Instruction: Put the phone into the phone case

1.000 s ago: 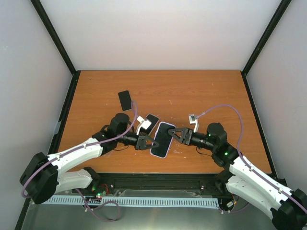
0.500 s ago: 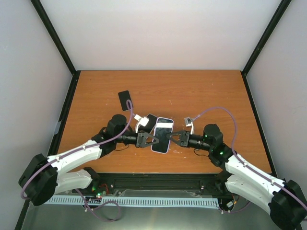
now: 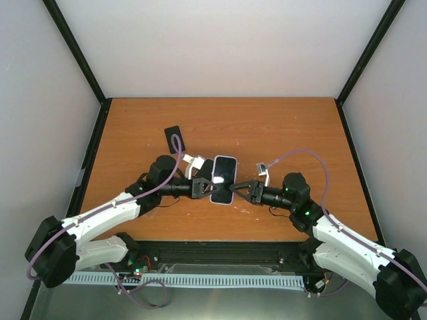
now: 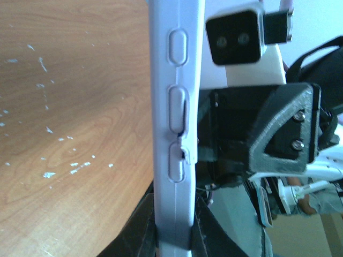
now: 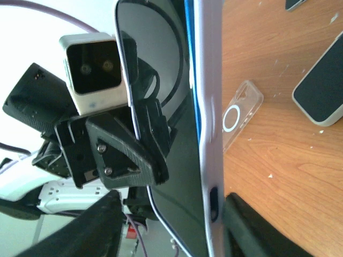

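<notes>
Squeezing the phone case [image 4: 174, 134], seemingly, is the left end effector [image 3: 205, 190].

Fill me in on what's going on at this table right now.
The left arm holds a black-screened phone in a lavender phone case above the wooden table. The left tool is clamped on one long edge. The right tool straddles the opposite edge, with a gap on the screen side. A blue strip shows between screen and case, so full seating is unclear. A clear plastic case lies on the table.
</notes>
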Tool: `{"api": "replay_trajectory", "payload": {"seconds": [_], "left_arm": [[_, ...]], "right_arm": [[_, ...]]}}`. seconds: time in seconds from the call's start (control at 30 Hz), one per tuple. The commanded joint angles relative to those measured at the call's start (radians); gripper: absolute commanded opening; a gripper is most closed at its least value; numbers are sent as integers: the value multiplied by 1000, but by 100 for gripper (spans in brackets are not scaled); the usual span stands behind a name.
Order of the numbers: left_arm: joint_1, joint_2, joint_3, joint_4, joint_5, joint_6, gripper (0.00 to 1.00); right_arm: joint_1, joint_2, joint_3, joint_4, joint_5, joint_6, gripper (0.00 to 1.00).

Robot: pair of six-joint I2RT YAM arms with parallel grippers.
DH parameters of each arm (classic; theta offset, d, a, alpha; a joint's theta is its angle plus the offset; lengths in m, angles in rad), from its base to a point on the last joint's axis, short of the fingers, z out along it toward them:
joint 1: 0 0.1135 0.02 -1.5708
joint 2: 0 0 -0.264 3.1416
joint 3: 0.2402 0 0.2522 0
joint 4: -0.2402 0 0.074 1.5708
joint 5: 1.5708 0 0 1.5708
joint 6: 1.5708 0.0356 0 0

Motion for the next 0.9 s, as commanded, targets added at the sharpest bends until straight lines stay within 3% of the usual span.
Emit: {"api": "replay_trajectory", "payload": {"seconds": [0.0,0.13,0.27,0.53,0.63,0.8,0.87], "left_arm": [[6,-54,-17,185,-68,-98,4],[6,-63,-52,302,-73,-160,4],[6,-54,-45,336,-79,-167,4],[8,-55,10,134,-204,-50,3],[7,-58,24,64,-250,-1,3],[6,-74,27,64,-215,10,5],[6,-81,16,94,-190,-17,5]], "right_arm": [[10,32,-19,109,-91,15,57],[39,74,-31,164,-116,24,62],[50,89,-43,202,-112,41,56],[50,44,-74,200,-35,93,12],[50,41,-89,230,-20,133,3],[50,31,-87,224,0,130,3],[50,22,-86,228,6,119,16]]}}
